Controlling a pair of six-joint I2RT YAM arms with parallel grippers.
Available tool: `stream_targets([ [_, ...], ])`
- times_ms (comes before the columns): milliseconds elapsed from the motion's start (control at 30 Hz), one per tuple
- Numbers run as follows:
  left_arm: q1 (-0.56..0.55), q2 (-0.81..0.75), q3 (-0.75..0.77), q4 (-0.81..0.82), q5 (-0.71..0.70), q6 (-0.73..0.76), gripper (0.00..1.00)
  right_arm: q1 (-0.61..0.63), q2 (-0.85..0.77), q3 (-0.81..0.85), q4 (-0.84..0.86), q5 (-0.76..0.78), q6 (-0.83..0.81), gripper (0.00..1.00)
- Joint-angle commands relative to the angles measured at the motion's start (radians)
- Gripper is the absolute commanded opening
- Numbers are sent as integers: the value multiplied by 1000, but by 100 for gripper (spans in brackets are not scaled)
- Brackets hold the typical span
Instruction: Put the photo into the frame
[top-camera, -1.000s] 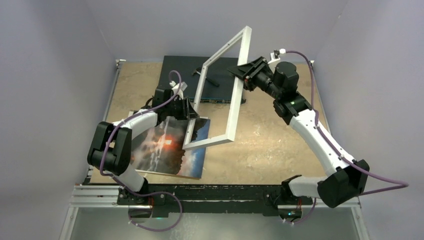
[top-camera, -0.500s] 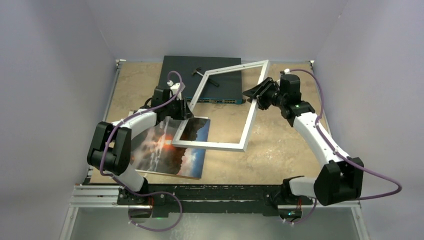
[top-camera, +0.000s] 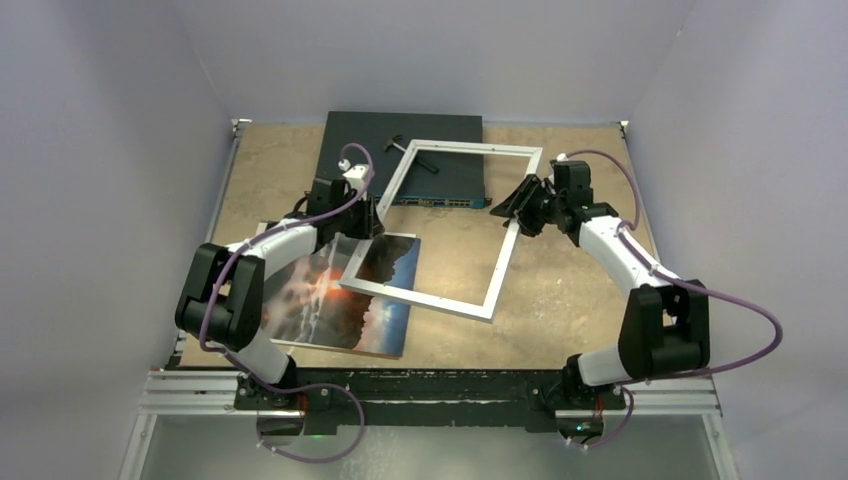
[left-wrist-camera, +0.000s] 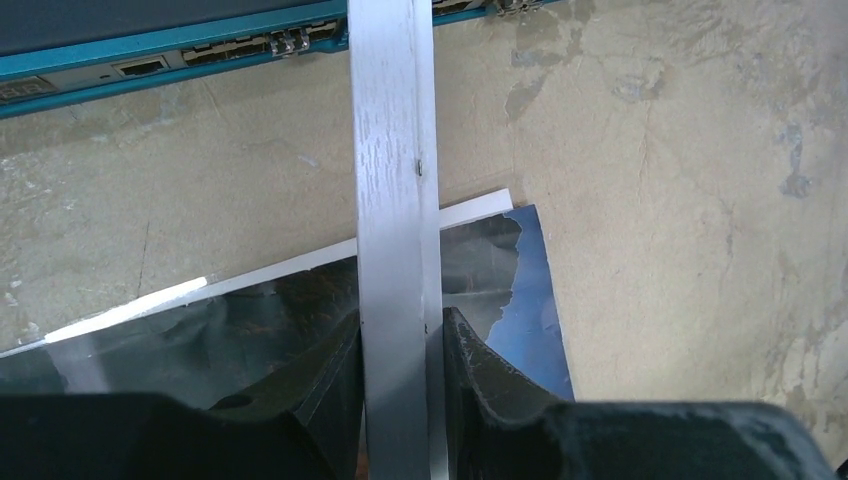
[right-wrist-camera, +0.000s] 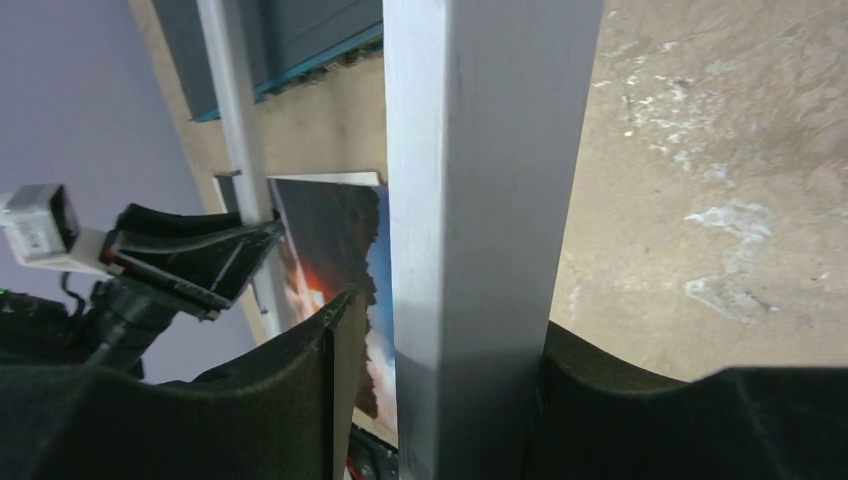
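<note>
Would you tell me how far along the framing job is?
Done: the thin white rectangular frame overlaps a corner of the glossy dark landscape photo. In hand: left claw grips one rail, right claw sits loose around the opposite one. Left: photo not yet inside.

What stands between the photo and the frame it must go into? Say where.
No separate object. The frame's near-left corner lies over the photo's far-right corner, and the left gripper grips the frame's left bar just above that corner of the photo.
</note>
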Motion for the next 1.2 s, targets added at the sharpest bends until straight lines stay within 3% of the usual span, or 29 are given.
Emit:
stream_targets([
  [0,-26,-4,19,50,60,27,0,-19,29,-25,31,32,-78,53],
  [67,-44,-2,21,50,64,31,0,-32,44,-43,37,54,-85,52],
  [200,-87,5,20,55,68,50,0,-42,82,-62,41,106,-123,41],
  [367,-160,21,58,58,48,93,0,-45,85,-70,24,186,-157,22],
  [667,-363,136,278,27,-18,152,0,-75,-35,-40,-146,451,-153,26],
  [900,-460,303,451,25,-21,156,0,-193,-118,-60,-262,618,-122,29],
  [1167,-544,441,579,-18,-4,153,0,-267,-72,-71,-292,716,-90,29],
])
